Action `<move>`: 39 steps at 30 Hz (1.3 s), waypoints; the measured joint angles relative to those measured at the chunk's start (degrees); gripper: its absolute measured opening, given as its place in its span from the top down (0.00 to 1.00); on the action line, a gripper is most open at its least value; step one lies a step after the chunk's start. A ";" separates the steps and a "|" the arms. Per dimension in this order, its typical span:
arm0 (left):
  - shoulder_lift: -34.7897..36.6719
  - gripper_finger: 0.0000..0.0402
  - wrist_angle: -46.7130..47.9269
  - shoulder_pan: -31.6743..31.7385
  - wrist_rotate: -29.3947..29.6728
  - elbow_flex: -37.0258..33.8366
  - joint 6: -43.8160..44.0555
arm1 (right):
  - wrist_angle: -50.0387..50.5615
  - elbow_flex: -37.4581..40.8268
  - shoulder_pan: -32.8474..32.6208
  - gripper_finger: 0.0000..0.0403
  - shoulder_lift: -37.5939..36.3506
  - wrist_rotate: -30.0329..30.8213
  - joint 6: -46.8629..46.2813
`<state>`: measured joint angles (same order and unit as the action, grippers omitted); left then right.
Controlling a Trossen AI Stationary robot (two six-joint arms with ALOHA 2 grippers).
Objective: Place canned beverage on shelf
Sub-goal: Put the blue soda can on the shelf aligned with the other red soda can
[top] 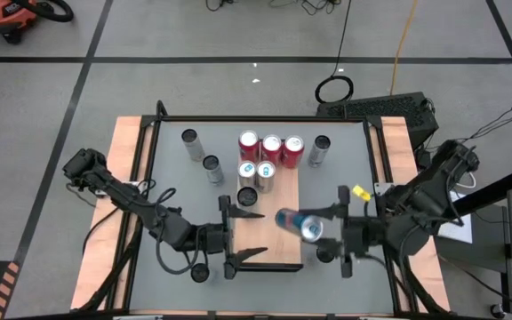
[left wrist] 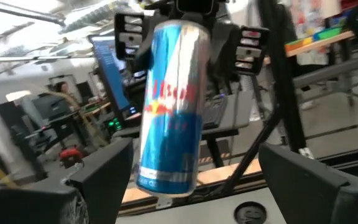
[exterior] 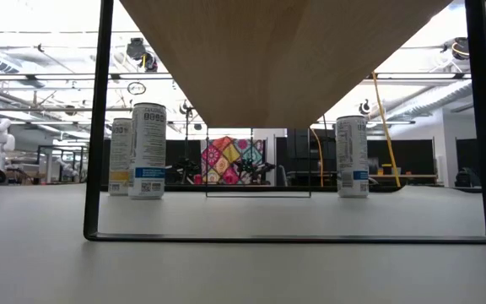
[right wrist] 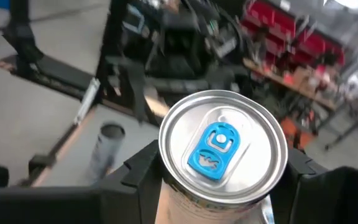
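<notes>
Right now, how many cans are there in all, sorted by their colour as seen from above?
Red cans: 3
Silver cans with blue tabs: 2
Dark-topped cans: 3
Plain grey cans: 3
Blue can, held in the right gripper: 1
Total: 12

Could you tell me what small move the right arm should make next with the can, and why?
Probably lower the blue can onto bare board of the shelf. The right gripper holds it tilted above the shelf, in front of the cans already standing there, and the left gripper is open and clear of it, so righting it and setting it down looks next.
</notes>
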<state>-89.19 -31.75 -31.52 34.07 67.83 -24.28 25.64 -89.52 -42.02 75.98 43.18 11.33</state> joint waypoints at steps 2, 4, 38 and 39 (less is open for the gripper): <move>0.00 0.14 0.00 -0.50 1.84 0.00 0.01 | 4.43 0.00 1.00 0.57 -0.96 0.02 -2.58; 0.00 0.14 0.03 -0.91 2.40 0.00 0.05 | 8.19 0.00 2.49 0.58 -1.67 -0.26 -4.12; 2.64 0.14 9.58 -2.97 7.63 0.00 8.99 | -3.23 26.25 36.60 0.58 -12.63 -46.69 -0.69; 2.64 0.14 9.58 -2.87 7.28 0.00 8.99 | -3.91 26.25 37.71 0.58 -12.63 -47.50 -0.54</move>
<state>-86.54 -22.17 -34.39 41.35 67.83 -15.29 21.73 -63.26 -4.31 63.35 -4.32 10.79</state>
